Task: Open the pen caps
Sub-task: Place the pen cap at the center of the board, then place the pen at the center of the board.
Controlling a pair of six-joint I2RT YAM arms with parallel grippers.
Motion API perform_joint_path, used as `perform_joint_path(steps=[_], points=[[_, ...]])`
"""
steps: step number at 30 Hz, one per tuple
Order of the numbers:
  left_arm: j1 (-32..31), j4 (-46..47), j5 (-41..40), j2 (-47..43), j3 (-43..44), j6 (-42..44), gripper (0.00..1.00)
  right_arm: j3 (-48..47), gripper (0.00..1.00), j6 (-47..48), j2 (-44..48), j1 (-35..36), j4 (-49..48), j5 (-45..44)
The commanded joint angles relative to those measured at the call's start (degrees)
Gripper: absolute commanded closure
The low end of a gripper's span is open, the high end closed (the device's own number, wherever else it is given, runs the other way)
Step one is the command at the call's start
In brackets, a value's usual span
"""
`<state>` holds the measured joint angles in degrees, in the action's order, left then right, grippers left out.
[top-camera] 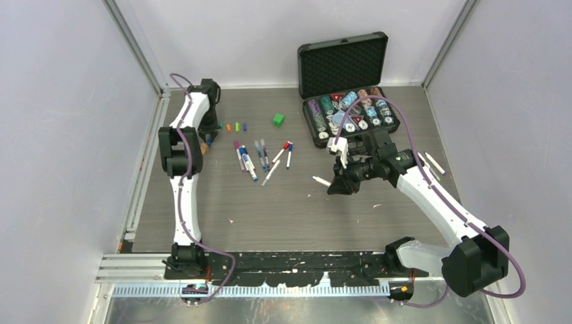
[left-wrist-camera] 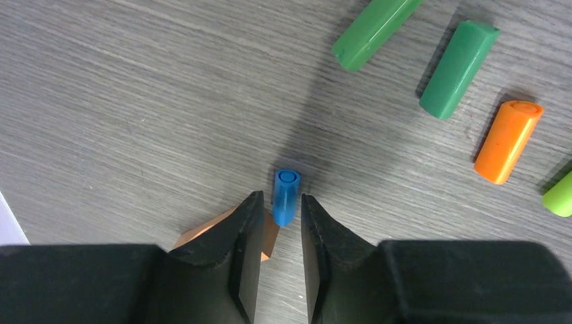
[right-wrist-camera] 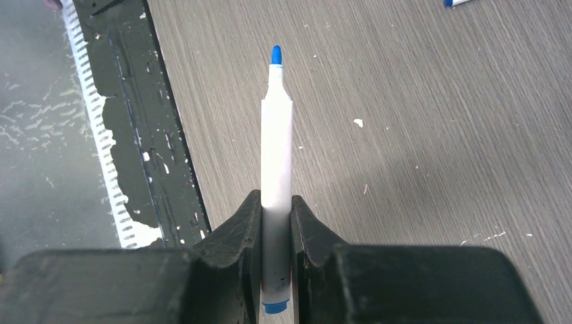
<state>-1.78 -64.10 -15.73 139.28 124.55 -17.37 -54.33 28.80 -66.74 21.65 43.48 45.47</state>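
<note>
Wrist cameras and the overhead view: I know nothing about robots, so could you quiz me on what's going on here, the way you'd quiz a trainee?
1. True or false: the right jaws grip a white pen whose blue tip is bare.
2. Which colour of cap lies nearest the left jaws? A orange, B blue, C green.
3. Fill in: the poker chips sit in an open black ____.
Key: 1 true. 2 B, the blue cap. 3 case.
</note>
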Motion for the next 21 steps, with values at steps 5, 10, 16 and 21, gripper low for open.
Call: perform_joint_path(steps=[5,10,16,21], points=[[1.2,-2.1,1.9,-3.5,3.1,-1.7,0.64,-0.6,1.00,1.9,0.4,-0.5,0.2,-1.2],[1.3,-2.0,7.0,-11.0,0.9,-1.9,0.64,-1.9,1.00,3.1,1.7,-3.2,2.4,-2.9],[1.3,11.5,28.3,-33.4,-19.7,-1.4,0.60,-1.1,1.00,4.8,5.7,-5.6,6.3,-14.6],[1.3,22.2,36.7,-54.5,-38.6,-4.0,0.46,2.8,1.00,5.8,9.4,-7.6,11.2,-29.7]])
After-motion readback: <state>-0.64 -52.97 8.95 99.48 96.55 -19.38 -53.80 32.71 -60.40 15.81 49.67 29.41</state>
